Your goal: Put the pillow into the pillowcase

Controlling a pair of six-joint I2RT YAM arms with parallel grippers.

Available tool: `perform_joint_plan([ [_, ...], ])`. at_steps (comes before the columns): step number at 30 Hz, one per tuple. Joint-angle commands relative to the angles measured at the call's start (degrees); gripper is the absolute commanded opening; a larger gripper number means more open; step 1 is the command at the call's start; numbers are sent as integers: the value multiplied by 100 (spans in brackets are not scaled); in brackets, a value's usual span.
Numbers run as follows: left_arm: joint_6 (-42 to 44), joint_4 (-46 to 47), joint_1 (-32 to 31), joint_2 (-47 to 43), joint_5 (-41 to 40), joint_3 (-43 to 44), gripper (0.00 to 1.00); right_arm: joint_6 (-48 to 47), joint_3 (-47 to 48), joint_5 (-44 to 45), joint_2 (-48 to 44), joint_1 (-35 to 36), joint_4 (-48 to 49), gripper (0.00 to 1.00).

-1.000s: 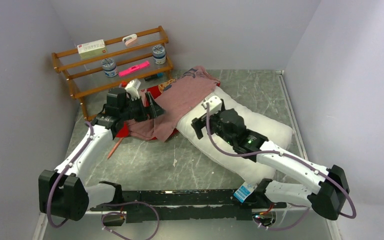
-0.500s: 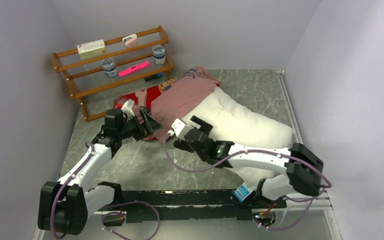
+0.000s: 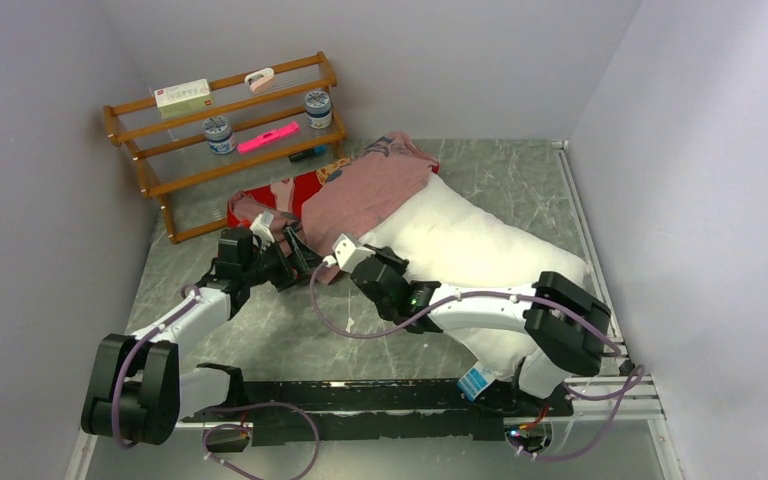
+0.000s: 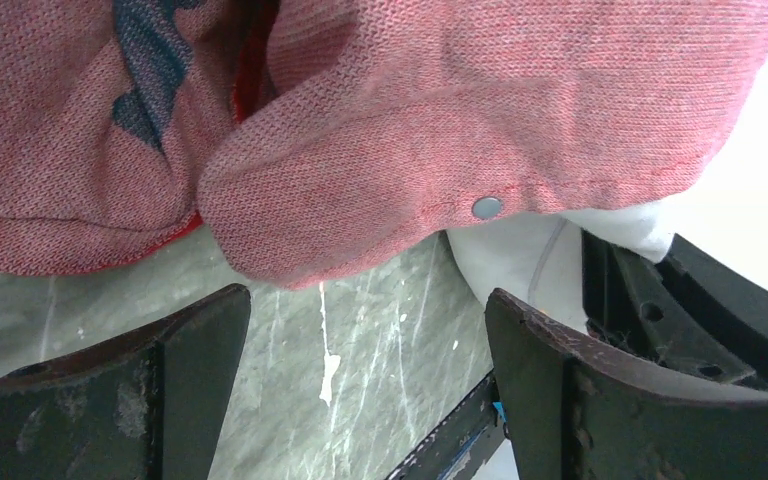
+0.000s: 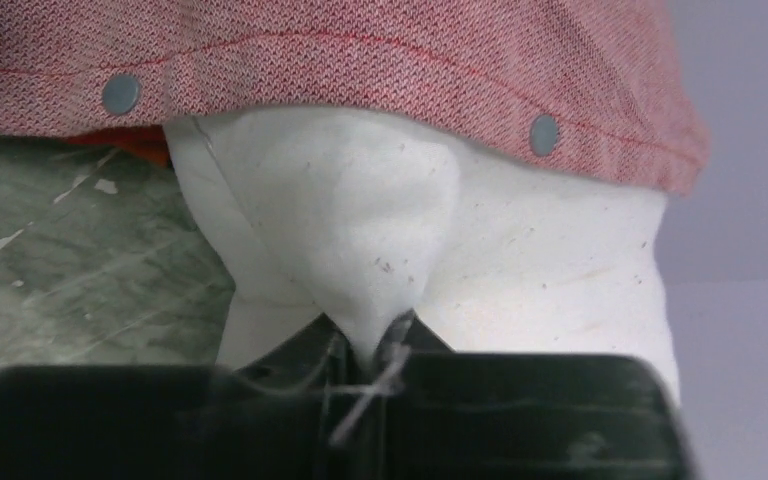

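The white pillow (image 3: 480, 250) lies diagonally on the table, its far-left end under the pillowcase (image 3: 360, 190), which shows its pale pink reverse with a red printed part (image 3: 265, 198) to the left. My right gripper (image 3: 352, 260) is shut on the pillow's near-left corner (image 5: 360, 230), pinched between the jaws (image 5: 365, 340) just below the pillowcase's snap-studded hem (image 5: 360, 70). My left gripper (image 3: 298, 258) stands open just left of it. In the left wrist view its gripper (image 4: 365, 380) has only table between its fingers, with the pillowcase's hem (image 4: 410, 150) just beyond them.
A wooden rack (image 3: 222, 130) with jars, a box and a pink item stands at the back left. Grey walls close in on three sides. A small blue-and-white carton (image 3: 478, 382) sits by the right arm's base.
My right arm swung left to the pillow's near-left corner and its jaws closed on it. My left gripper came down and nearer, still open, to the pillowcase's hem.
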Motion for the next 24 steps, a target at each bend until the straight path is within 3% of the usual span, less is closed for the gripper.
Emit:
perform_joint_plan([
  [1,-20,537,20,30,298,36,92,278,238,-101,-72,-68,487,0],
  [12,-132,518,11,-233,275,-6,92,1638,-57,-1091,-1596,-413,327,0],
  [24,-678,1343,-230,-265,80,129,89,2501,-161,-1782,-1953,-883,565,0],
])
